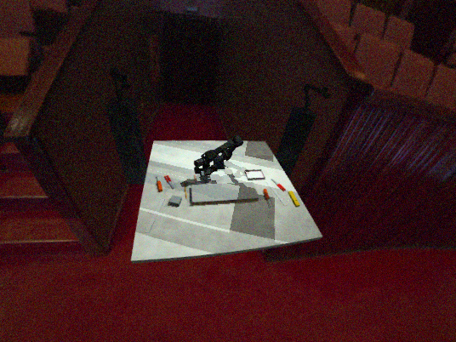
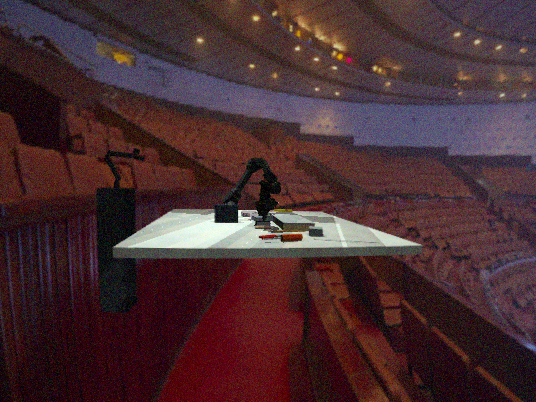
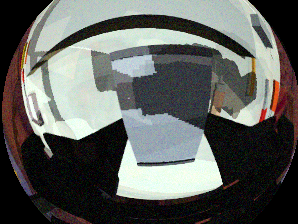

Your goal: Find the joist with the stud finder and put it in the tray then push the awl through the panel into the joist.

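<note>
The stud finder, a grey and dark box, stands between the fingers of my gripper, which is shut on it low over the table behind the panel's left part. The pale floor panel lies just in front, raised on a dark-sided base. The tray, small with a dark pinkish rim, lies to the right behind the panel. A small tan-handled tool, possibly the awl, lies right beside the gripper in the wrist view; its tip is hard to see. The joist is hidden.
A grey block and a yellow stick lie left of the panel. An orange-handled tool and a red tool lie farther left. An orange screwdriver, a red-handled tool and a yellow tool lie right.
</note>
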### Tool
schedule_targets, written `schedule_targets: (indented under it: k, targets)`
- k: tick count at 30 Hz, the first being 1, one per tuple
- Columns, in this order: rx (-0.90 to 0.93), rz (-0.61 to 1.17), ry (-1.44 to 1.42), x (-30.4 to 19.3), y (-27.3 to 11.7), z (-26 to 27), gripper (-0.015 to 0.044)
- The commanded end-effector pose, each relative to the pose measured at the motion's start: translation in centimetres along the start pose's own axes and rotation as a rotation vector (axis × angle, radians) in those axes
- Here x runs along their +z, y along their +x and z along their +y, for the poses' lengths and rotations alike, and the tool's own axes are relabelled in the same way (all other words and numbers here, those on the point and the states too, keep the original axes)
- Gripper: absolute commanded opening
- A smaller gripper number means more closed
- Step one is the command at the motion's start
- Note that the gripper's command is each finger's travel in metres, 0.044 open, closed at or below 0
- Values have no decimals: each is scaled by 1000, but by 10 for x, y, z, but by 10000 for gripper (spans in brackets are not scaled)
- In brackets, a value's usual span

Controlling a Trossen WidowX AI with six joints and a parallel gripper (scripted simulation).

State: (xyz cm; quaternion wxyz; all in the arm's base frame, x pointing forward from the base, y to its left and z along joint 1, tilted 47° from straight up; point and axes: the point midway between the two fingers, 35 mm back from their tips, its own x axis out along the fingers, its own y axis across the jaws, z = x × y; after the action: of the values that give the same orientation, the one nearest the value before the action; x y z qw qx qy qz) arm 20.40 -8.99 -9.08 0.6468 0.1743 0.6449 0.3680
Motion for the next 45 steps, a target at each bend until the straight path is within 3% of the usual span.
schedule_targets:
  k: [1,7,16,30,45]
  targets:
    - [0,-1,2,0,-5,0,156]
    - [0,0,3,-1,-16,0,0]
    - [0,0,3,-2,-33,0,0]
    - [-3,0,2,-3,-34,-40,0]
    - [-51,5,6,-2,-33,-39,0]
